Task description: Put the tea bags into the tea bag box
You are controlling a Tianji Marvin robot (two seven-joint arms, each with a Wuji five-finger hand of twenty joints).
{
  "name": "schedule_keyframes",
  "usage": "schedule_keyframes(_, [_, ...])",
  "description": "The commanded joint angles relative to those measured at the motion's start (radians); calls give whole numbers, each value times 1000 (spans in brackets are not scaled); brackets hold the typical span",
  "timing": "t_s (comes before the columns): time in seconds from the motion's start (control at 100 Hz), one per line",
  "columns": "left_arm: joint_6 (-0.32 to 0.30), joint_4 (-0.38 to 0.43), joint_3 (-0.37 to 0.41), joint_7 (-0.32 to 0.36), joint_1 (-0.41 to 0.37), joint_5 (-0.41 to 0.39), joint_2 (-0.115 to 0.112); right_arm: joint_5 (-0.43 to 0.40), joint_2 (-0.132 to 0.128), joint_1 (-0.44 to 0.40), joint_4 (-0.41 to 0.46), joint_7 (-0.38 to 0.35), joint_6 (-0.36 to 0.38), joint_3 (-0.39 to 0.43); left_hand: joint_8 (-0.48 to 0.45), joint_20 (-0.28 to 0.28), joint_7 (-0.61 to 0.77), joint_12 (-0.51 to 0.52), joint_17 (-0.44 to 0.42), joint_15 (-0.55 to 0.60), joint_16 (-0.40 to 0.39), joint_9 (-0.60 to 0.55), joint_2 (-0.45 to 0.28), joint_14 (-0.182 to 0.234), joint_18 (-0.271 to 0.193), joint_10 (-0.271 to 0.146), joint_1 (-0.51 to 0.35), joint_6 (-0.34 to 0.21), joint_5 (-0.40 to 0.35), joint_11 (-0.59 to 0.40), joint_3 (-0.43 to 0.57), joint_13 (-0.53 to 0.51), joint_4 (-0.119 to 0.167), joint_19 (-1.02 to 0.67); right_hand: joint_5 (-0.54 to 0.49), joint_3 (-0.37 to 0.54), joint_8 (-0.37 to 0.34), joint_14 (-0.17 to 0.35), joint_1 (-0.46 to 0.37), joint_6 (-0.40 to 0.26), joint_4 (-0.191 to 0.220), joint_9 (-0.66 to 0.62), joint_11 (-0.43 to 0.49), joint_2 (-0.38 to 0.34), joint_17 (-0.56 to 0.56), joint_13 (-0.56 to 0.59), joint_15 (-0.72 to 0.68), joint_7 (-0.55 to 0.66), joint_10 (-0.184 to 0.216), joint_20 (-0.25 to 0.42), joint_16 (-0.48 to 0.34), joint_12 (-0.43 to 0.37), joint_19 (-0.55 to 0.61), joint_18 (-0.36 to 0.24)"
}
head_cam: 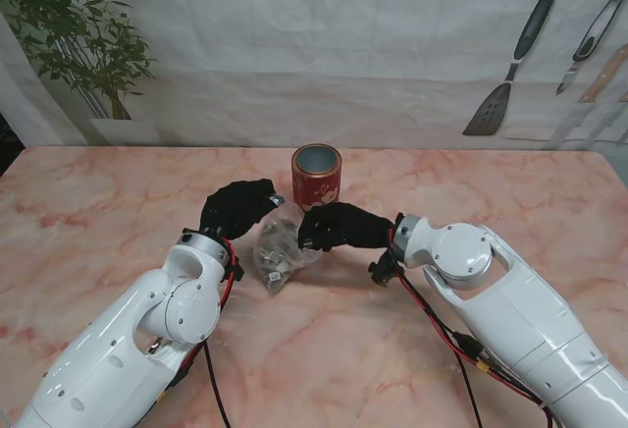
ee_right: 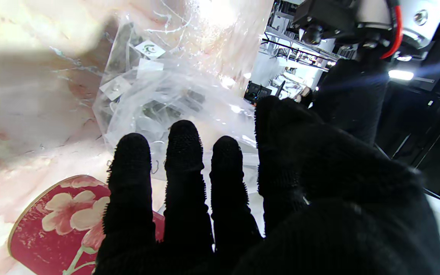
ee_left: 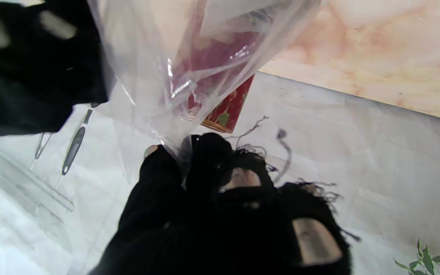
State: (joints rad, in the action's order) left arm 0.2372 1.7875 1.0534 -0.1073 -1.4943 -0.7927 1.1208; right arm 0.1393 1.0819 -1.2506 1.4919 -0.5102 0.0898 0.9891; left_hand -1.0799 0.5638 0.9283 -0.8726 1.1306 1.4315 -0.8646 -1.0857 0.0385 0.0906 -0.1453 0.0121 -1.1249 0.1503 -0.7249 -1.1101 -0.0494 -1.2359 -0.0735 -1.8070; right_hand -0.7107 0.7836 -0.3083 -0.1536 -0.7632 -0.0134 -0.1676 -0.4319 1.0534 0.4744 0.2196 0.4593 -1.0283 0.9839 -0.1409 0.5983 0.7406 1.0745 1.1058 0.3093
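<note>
Stand view, bag: a clear plastic bag [head_cam: 280, 248] full of tea bags [head_cam: 277, 263] sits on the pink marble table [head_cam: 98, 202], between the two black gloved hands and nearer to me than the tin.
Stand view, tin: the red tea bag box [head_cam: 316, 177] is a round tin with its top open. It stands upright just past the bag, farther from me.
Stand view, left hand: the left hand [head_cam: 235, 208] is at the top of the bag, on its left side.
Stand view, right hand: the right hand [head_cam: 343, 226] touches the bag on its right side.
Left wrist view, grip: two fingers [ee_left: 204, 152] pinch a bunched bit of the bag's thin film. The left hand is closed on the bag, and the red tin shows through the plastic.
Right wrist view, grip: the fingers [ee_right: 183, 152] lie straight and spread apart against the bag. I cannot tell if they hold it.
Right wrist view, inside the bag: small paper tags [ee_right: 149, 49] and dark tea bags show through.
How it will handle: I think the bag is light, soft and slippery, and it will sag.
Where to hold: best to pinch the film at the bag's mouth, or pick one tea bag by its tag, gently.
</note>
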Motion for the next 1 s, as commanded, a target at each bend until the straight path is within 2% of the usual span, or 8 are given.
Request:
schedule_keyframes(0.0, [-19,26,5,8,-17,13,4,-15,8,3,-21,7,7,-7,-45,-11,157,-20,-16,84,-3,-37,-50,-82,-211,34,-52,195,-86,-103,20,-35,38,-261,-31,-17,14,-4,-36,3,-41,-3,26,-28,-5,-6,-27,6,0,6,3,17,19,-23])
schedule_keyframes(0.17, [-73,61,25,-3,-61,14,2,-22,22,14,-53,49,-2,-19,-45,-11,157,-21,-16,84,-3,-38,-47,-82,-211,38,-53,196,-86,-101,20,-35,39,-261,-37,-24,27,-5,-32,9,-42,-11,30,-31,-2,-1,-33,1,1,8,4,19,23,-22])
schedule_keyframes(0.51, [-194,94,42,7,-108,83,0,-11,47,24,-95,114,-17,-35,-41,-11,151,-22,-16,81,-4,-39,-42,-84,-211,42,-55,202,-89,-100,21,-35,41,-261,-57,-52,54,-7,1,23,-40,-29,39,-38,1,10,-50,-2,3,14,10,16,35,-24])
schedule_keyframes(0.74, [-229,88,41,10,-109,116,1,-14,54,10,-78,144,-60,-24,-40,-11,150,-23,-16,80,-4,-38,-43,-86,-211,42,-54,201,-90,-99,22,-35,42,-261,-111,-44,69,-17,84,43,-35,-60,55,-8,4,27,-72,7,-2,21,14,-3,53,-14])
schedule_keyframes(0.99, [-213,64,12,-23,-84,94,7,-61,44,9,-48,136,-107,-34,-42,-11,151,-24,-16,79,-5,-37,-44,-86,-210,37,-50,198,-86,-98,22,-35,42,-260,-175,-4,46,-19,161,48,-38,-95,74,69,21,58,-87,10,3,20,13,-6,72,-1])
